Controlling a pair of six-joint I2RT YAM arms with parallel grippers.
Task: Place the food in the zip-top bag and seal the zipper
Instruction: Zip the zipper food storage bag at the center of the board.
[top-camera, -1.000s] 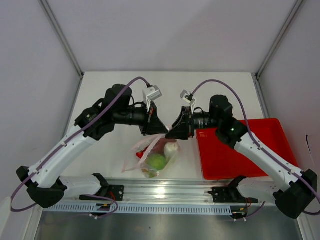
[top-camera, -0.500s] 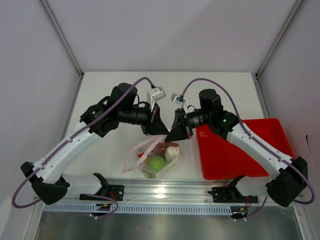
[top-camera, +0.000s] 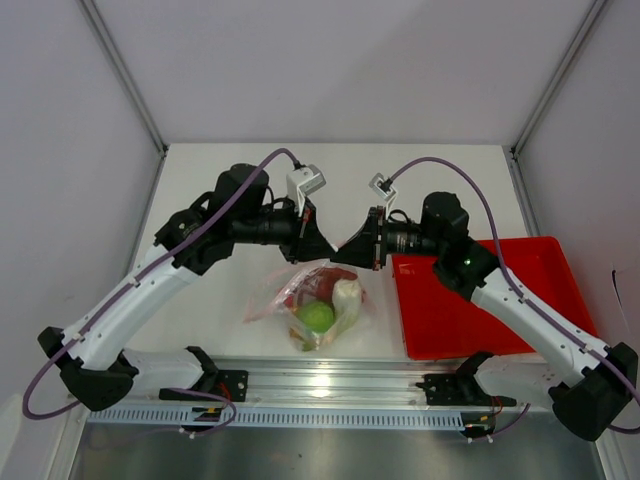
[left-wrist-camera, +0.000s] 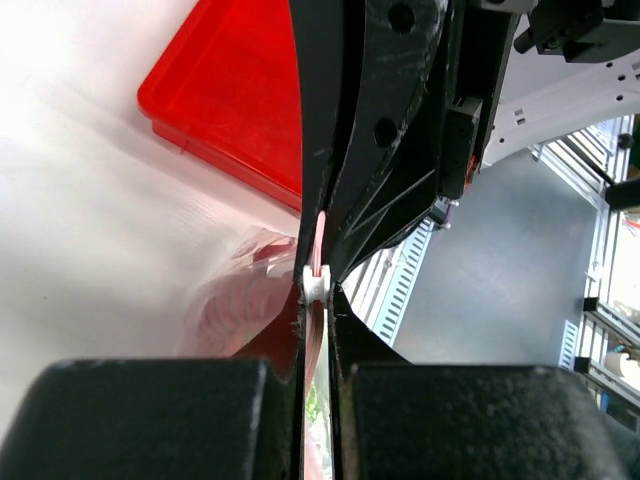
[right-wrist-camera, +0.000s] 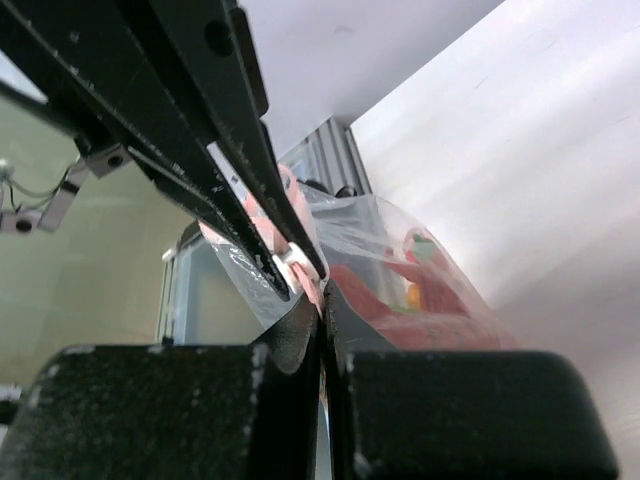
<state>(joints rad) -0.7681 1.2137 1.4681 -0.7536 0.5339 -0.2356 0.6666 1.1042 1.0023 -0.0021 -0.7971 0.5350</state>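
Observation:
The clear zip-top bag (top-camera: 322, 300) hangs between my two grippers at the table's near middle. Inside it I see a round green fruit (top-camera: 317, 316), a pale stalk (top-camera: 346, 297) and a red piece (top-camera: 303, 287). My left gripper (top-camera: 322, 250) and right gripper (top-camera: 348, 252) meet tip to tip at the bag's mouth. In the left wrist view my left gripper (left-wrist-camera: 316, 300) is shut on the pink zipper strip (left-wrist-camera: 320, 225) beside its white slider (left-wrist-camera: 316, 283). In the right wrist view my right gripper (right-wrist-camera: 322, 300) is shut on the same strip (right-wrist-camera: 290, 215), with the bag (right-wrist-camera: 420, 270) behind it.
A red tray (top-camera: 480, 305) lies on the table at the right, close to the bag; it also shows in the left wrist view (left-wrist-camera: 230, 100). An aluminium rail (top-camera: 320, 385) runs along the near edge. White walls enclose the table on three sides.
The left gripper stayed pinched on the bag's mouth, the right gripper closed on it, and both shifted slightly away from the rail. The bag swung a little to the right, and the right arm drew back to the right.

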